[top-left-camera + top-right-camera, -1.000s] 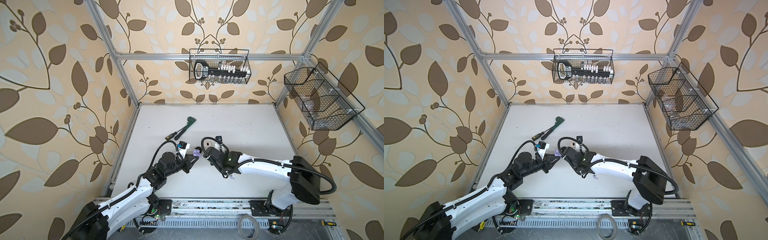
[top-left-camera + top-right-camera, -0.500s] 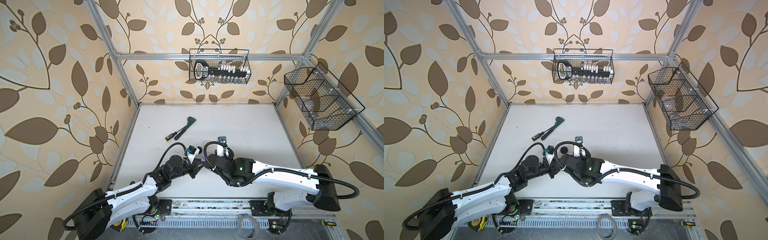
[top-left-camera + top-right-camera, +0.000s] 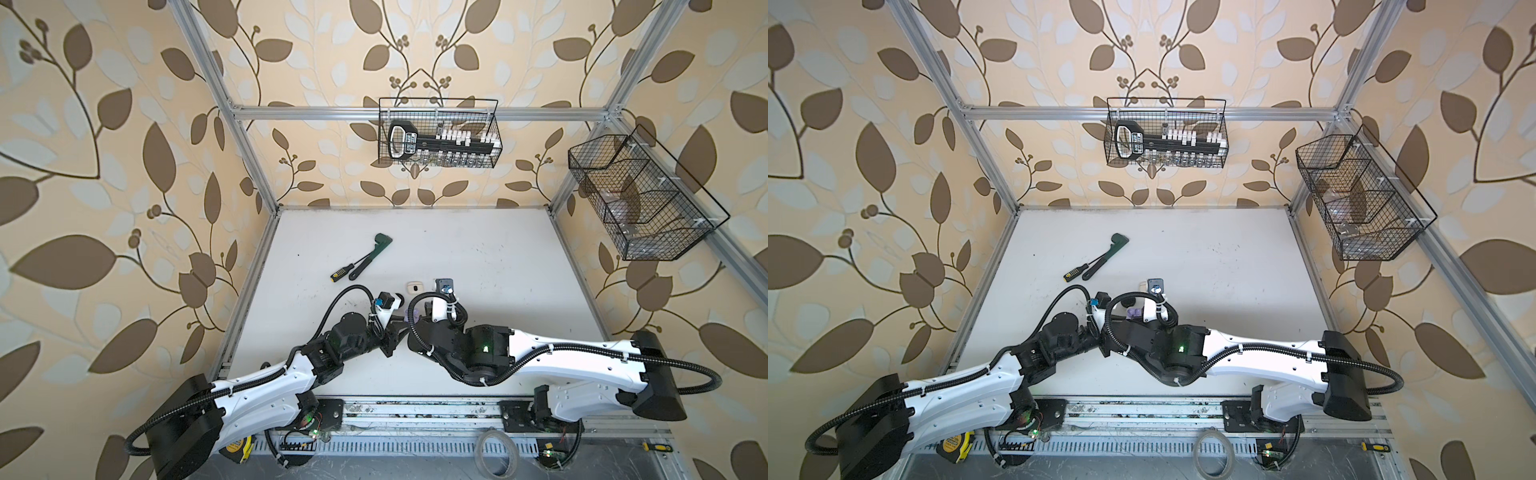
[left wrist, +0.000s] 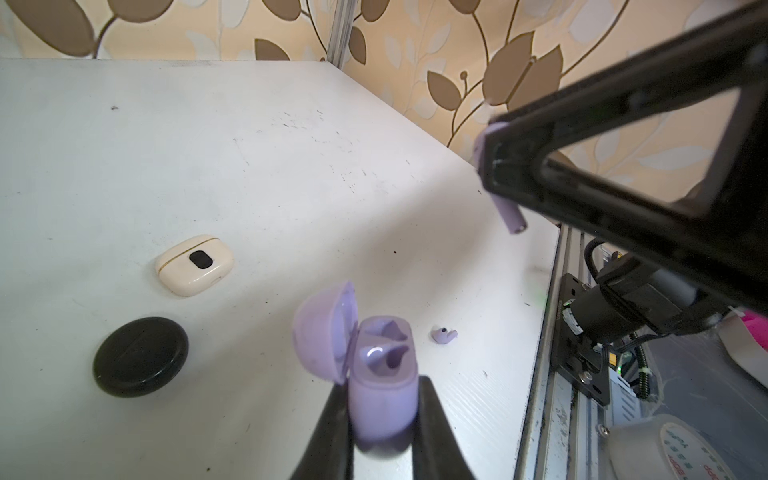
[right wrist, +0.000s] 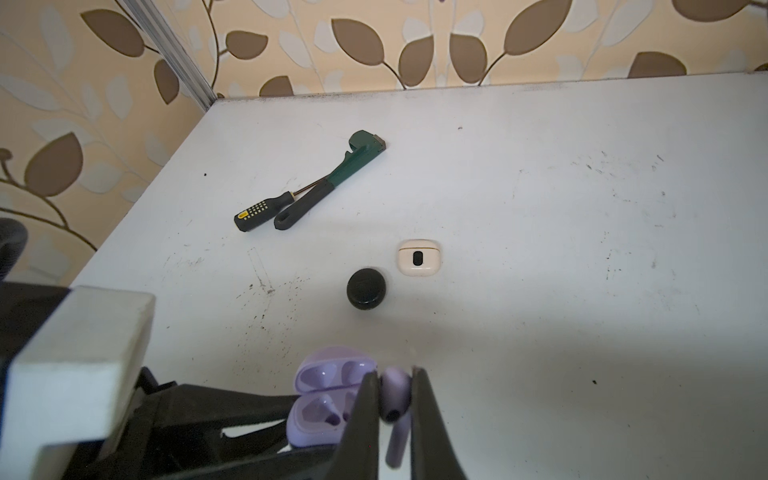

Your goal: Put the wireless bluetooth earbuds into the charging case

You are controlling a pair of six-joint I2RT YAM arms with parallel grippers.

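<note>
clamping the open lavender case [image 4: 384, 353], left gripper [image 4: 382, 384] shows both sockets empty; right gripper [image 5: 395, 374] pinches one lavender bud [image 5: 395, 390] just beside it; black case [image 4: 140, 356] and cream case [image 4: 193, 265] lie shut; second bud [image 4: 444, 333] lies loose on the table [image 4: 249, 166] nearby; neither seated.

right claw [image 5: 395, 372]: pinching lavender earbud [image 5: 394, 392] (stem poking free) | lavender case [image 5: 328, 399]: open, just beside | counter [image 5: 582, 249]: black round case [image 5: 365, 294], cream case [image 5: 418, 258], green wrench [image 5: 332, 187], screwdriver [image 5: 266, 214]

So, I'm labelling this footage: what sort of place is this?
Probably a robot test cell: aluminium frame holding wallpapered panels, two robot arms mounted on a rail, wire baskets hung up.
</note>
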